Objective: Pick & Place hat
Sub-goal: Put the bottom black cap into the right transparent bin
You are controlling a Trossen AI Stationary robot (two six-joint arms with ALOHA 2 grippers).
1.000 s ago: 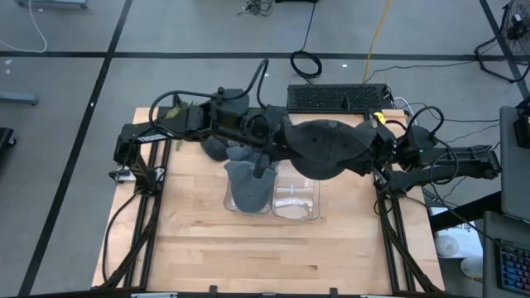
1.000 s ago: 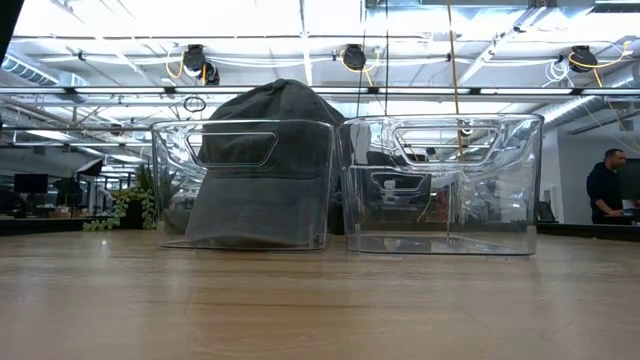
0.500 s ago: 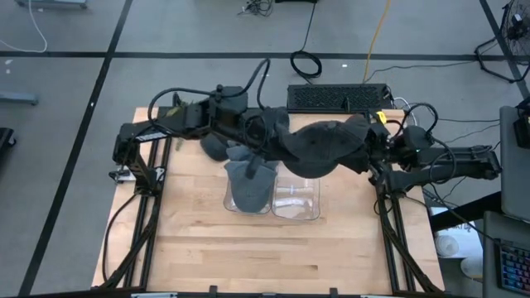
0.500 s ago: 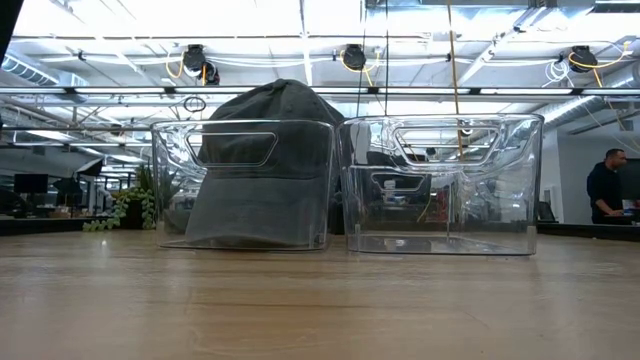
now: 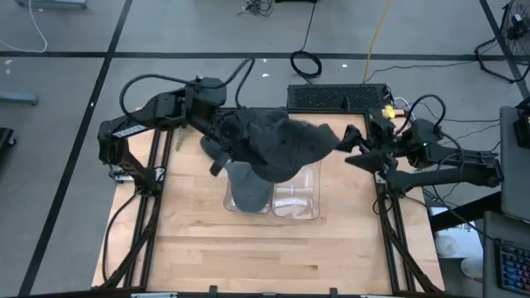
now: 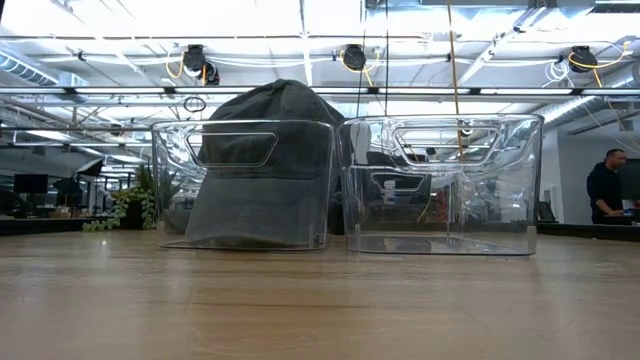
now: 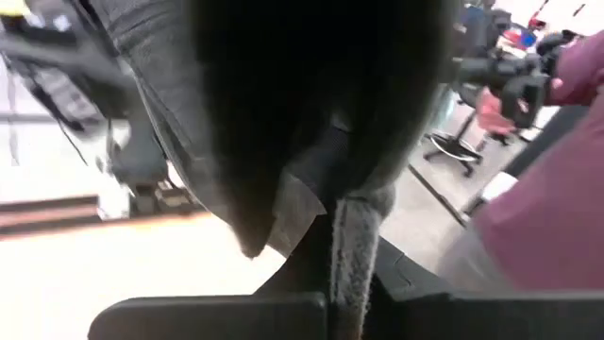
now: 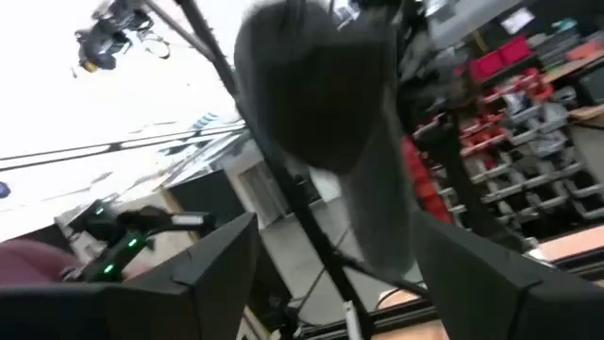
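A dark hat (image 5: 277,142) hangs in the air over the table's far middle, above two clear bins, with my left gripper (image 7: 344,307) shut on it; in the high view the hat hides those fingers. My right gripper (image 5: 351,150) stands open just right of the hat, touching nothing, and sees the hat (image 8: 316,85) ahead of it. A grey hat (image 6: 260,170) sits in the left bin (image 5: 247,192), its lower edge on the bin's floor. The right bin (image 6: 440,185) holds no hat. My left gripper pinches the dark hat between its two fingers on a narrow grey edge of cloth (image 7: 347,250) at the hat's left side. The fingers come nearly level from the table's left. The hat is lifted clear and bulges out beyond the fingers, over the bins.
A dark lump of cloth (image 5: 213,151) lies on the table behind the left bin. A keyboard (image 5: 338,97) sits at the far edge. Bare wood (image 5: 265,248) fills the near half. A person (image 6: 605,190) stands in the room beyond.
My right gripper has opened, let go of the dark hat and drawn slightly toward the table's right. My left gripper has swung back toward the table's left and far edge, carrying the hat leftward until it hangs over the bins.
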